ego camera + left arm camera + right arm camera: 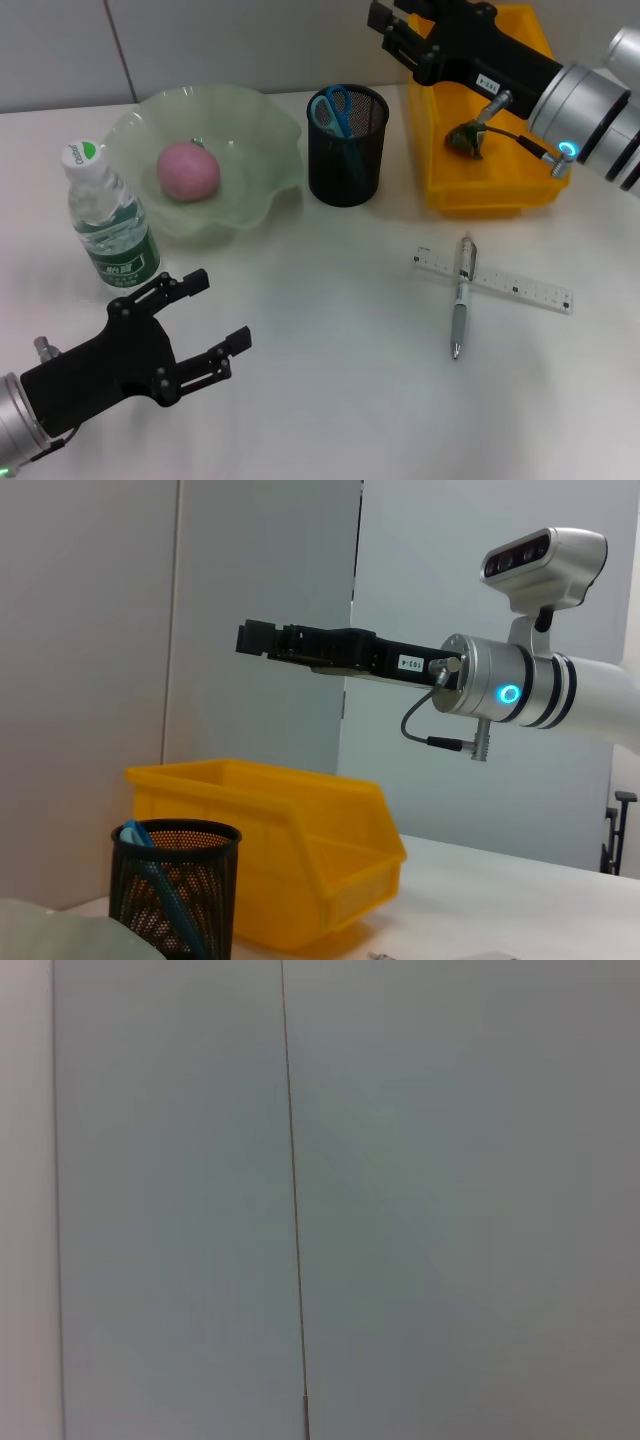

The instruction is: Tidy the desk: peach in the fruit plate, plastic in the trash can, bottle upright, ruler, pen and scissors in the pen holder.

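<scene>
Yellow trash can [452, 190] at the table's far right edge already holds the plastic [466, 138]; right gripper [385, 25] above it, fingers unclear. Next, 2 items: pen [462, 296] across ruler [494, 280], mid-right. Left gripper [215, 322] spread, front-left corner.

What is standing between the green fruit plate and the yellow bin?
The black mesh pen holder, with blue scissors inside; the head view shows it.

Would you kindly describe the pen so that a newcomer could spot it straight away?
Start at the yellow bin on the robot's right; on the white table in front of it lies a clear ruler. The pen lies across that ruler, slim and silver-grey, the only opaque stick-shaped thing there.
</scene>
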Controlling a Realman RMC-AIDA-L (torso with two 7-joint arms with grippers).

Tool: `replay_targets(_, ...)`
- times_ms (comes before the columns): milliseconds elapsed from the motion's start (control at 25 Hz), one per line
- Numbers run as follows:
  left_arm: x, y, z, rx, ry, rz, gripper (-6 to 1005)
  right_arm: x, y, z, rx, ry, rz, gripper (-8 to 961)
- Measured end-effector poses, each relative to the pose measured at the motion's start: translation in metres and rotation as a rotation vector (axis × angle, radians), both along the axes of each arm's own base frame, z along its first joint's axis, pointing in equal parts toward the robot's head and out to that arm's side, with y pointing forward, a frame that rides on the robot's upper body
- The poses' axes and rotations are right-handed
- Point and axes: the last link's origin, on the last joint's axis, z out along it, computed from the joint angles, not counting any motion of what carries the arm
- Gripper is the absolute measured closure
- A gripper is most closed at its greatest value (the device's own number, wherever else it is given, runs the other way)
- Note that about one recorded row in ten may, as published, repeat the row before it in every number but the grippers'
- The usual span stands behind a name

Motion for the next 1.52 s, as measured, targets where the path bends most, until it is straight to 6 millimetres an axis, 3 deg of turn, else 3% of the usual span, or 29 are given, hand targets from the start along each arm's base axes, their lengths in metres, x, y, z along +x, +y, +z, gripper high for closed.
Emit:
replay_targets(80,0.0001,-0.0011,-0.0006,-0.004,0.0,-0.003,158,0.0003,0.0,0.0002,-0.003,0.005,-0.004,554)
replay_targets(280,-0.0004,-0.0026,-0.0005,-0.007,-0.002,-0.003,158,-0.0003,-0.0002,0.0009,-0.006,0.015,-0.003,350)
replay_targets(720,0.0004,-0.0012,-0.0007,-0.009,0.003,-0.009,158,0.0034,-0.0005,0.0089,0.035,0.08,-0.03,269)
replay_targets(1520,0.0033,0.0017,-0.002,0.015,0.011,-0.033,157,-0.0043,0.0029,0.0061,0.029,0.064,-0.006,269)
